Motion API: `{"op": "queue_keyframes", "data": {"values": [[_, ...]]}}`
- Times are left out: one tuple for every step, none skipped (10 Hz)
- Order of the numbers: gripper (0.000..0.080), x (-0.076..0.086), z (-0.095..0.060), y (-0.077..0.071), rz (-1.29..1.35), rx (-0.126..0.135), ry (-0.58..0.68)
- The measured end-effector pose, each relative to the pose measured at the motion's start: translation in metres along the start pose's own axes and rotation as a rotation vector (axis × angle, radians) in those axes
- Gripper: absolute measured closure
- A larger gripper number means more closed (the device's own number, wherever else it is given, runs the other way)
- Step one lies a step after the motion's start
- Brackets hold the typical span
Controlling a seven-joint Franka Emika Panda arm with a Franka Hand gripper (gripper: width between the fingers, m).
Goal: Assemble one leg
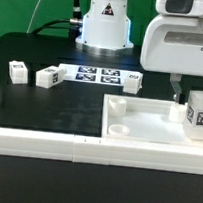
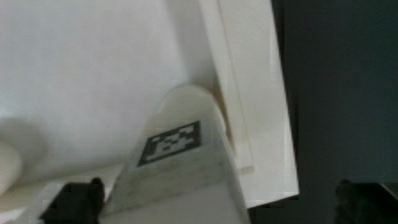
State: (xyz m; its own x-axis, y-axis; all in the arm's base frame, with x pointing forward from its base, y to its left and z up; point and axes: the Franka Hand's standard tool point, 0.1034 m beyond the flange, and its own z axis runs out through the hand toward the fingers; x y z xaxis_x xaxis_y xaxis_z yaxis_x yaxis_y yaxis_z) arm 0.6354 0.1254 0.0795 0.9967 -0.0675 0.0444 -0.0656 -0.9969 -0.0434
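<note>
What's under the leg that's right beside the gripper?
Under the leg lies the white square tray-like piece, near its corner at the exterior view's right. The leg's own body covers its foot, so I cannot see any hole there, or whether the two touch.

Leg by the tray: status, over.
Gripper open, straddling the leg. Leg at the tray's end, exterior view's right. Other legs well clear.

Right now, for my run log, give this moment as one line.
end effector: open, astride leg | leg: at tray-like piece corner | three other legs: loose on table
</note>
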Motion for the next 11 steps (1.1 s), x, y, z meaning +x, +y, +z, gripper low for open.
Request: {"op": "queue_keyframes", "data": {"values": [[0.0150, 0.0007, 0.0002, 0.0034, -0.094, -0.001, 0.001], [0.0150, 0.0008, 0.0006, 0.0054, -0.133, -0.002, 0.001], [0.0186, 0.0007, 0.0006, 0.0052, -0.157, -0.002, 0.001], [0.0186, 0.0007, 0.0006, 0.0052, -0.154, -0.002, 0.001], [0.0324, 0.0007, 0.0006, 0.0052, -0.154, -0.002, 0.001], [0.0459, 0.0007, 0.0006, 0.0052, -0.154, -0.002, 0.001], [0.0508, 0.0007, 0.0006, 0.0051, -0.154, -0.002, 0.001], [0.0508, 0.0007, 0.0006, 0.0051, -0.150, -0.002, 0.001], [0.0508, 0.0007, 0.0006, 0.0050, -0.114, 0.000, 0.001], [0.0508, 0.0007, 0.0006, 0.0051, -0.114, 0.000, 0.001], [0.0508, 0.0006, 0.0008, 0.0050, -0.075, 0.002, 0.003]]}}
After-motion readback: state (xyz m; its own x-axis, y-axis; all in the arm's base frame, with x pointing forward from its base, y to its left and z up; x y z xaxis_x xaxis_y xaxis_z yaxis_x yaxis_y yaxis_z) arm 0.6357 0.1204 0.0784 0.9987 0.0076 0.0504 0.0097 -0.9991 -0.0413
